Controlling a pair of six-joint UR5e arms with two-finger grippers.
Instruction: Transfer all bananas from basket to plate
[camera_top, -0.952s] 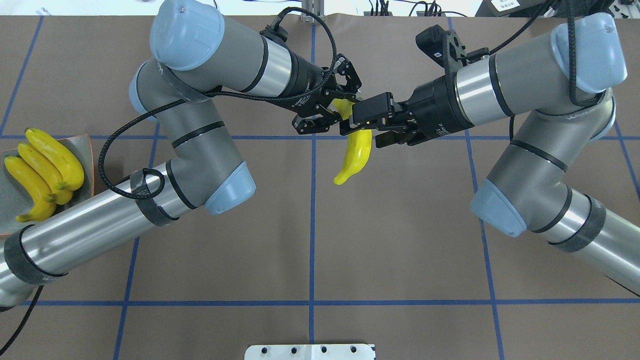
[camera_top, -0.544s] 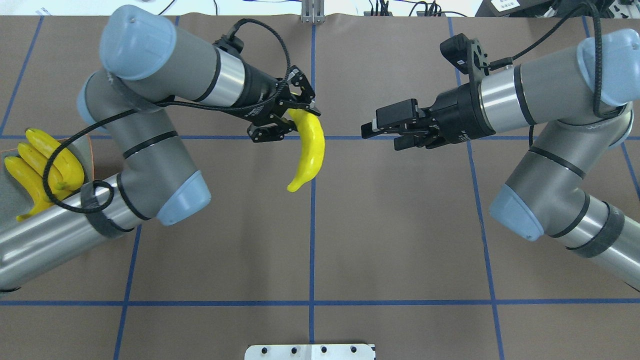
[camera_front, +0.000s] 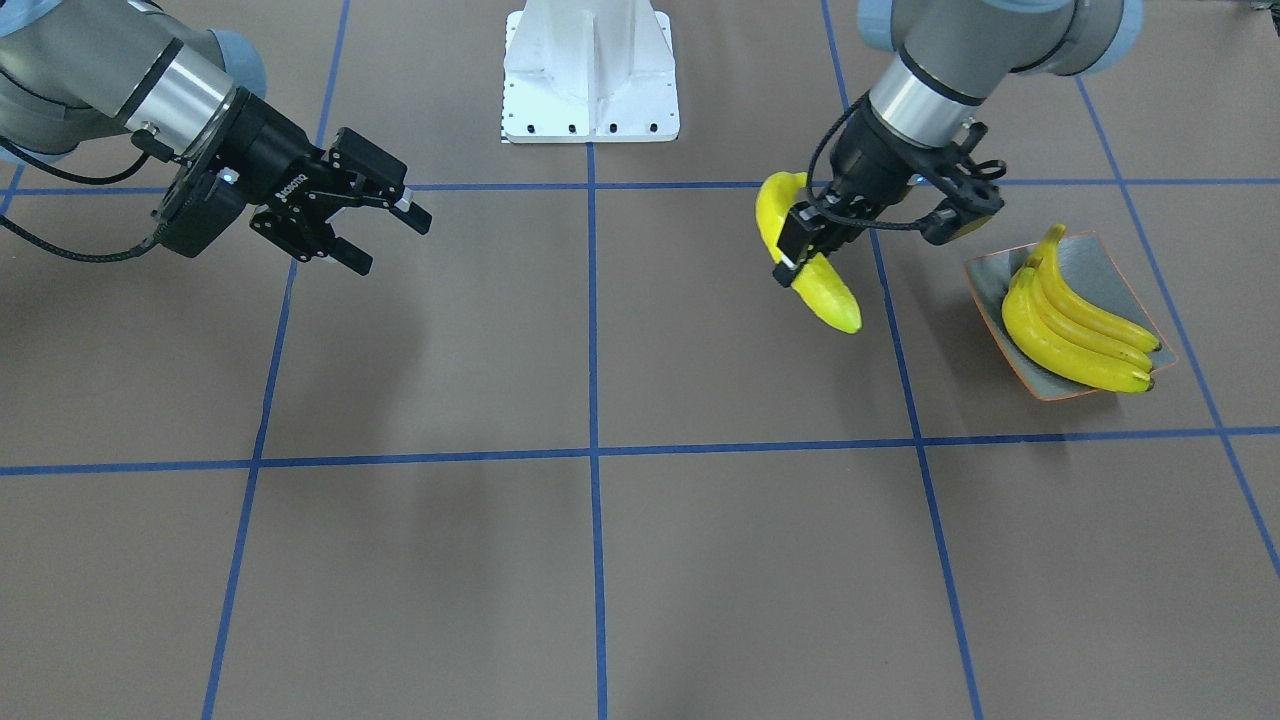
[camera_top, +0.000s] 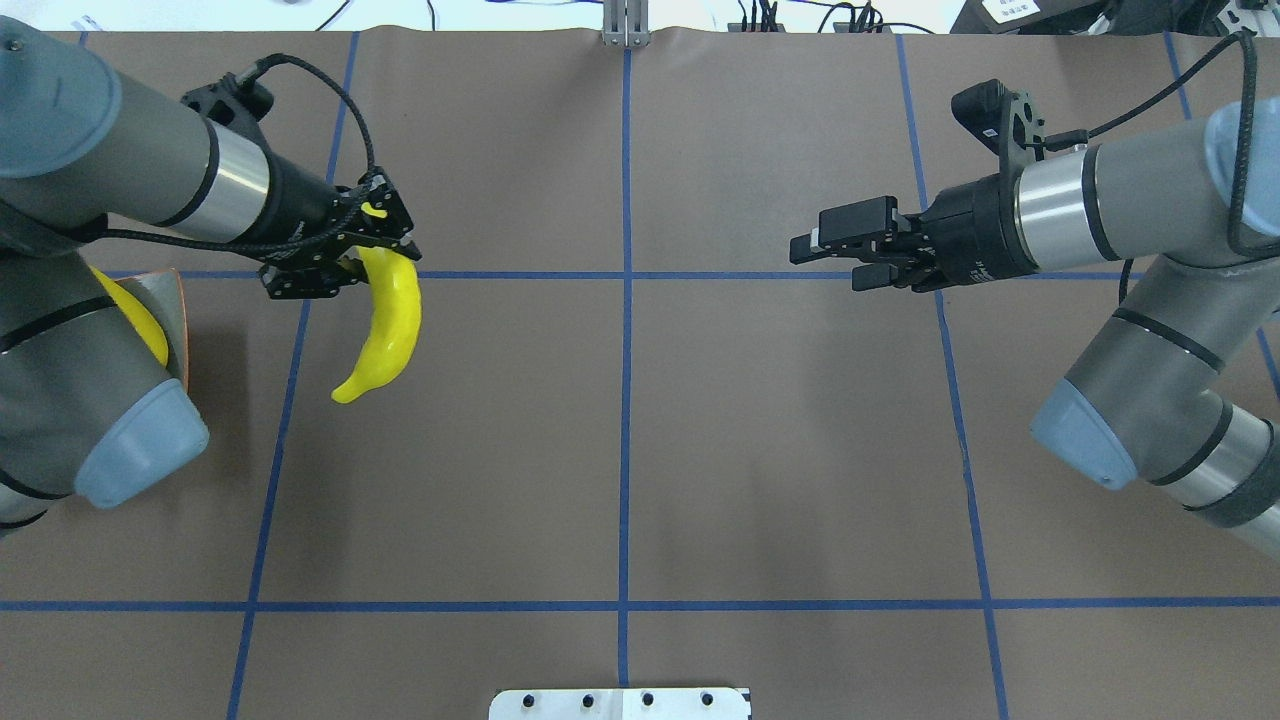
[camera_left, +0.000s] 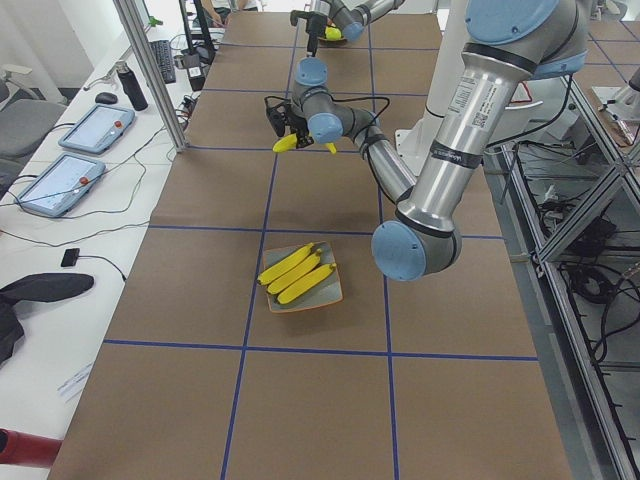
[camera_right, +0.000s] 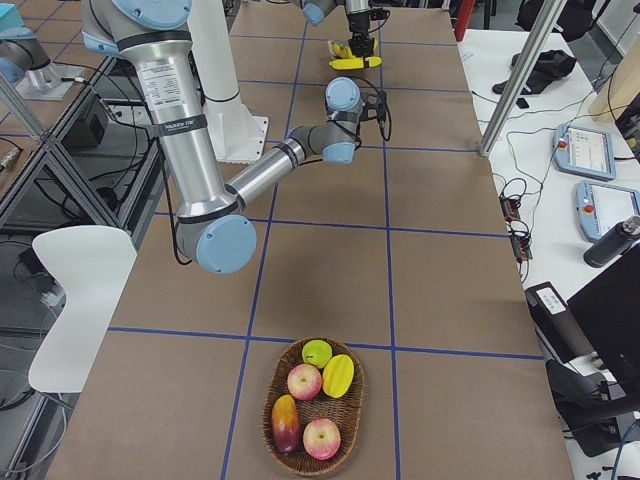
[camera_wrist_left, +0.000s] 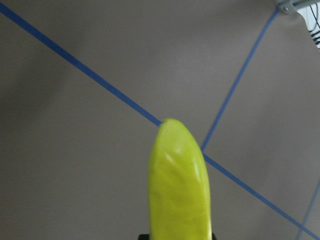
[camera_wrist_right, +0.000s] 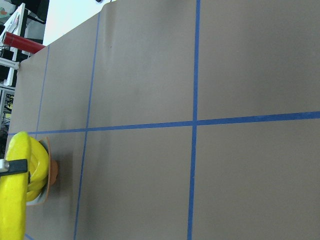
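Note:
My left gripper (camera_top: 375, 255) is shut on one yellow banana (camera_top: 385, 330) and holds it above the table, just right of the plate (camera_top: 180, 310). The banana hangs toward the robot, and also shows in the left wrist view (camera_wrist_left: 180, 190). In the front view this gripper (camera_front: 805, 250) and its banana (camera_front: 830, 295) are left of the plate (camera_front: 1105, 265), which holds three bananas (camera_front: 1065, 330). My right gripper (camera_top: 825, 262) is open and empty over the right half; in the front view it (camera_front: 395, 245) is at the left. My left arm hides most of the plate in the overhead view.
A wicker basket (camera_right: 270, 400) with apples and other fruit, no bananas visible, sits at the table's right end. The white robot base (camera_front: 590, 70) stands at the robot's side of the table. Blue tape lines cross the brown table.
The right gripper has let go of the banana and drawn back to the right. The left gripper has carried the banana left, toward the plate.

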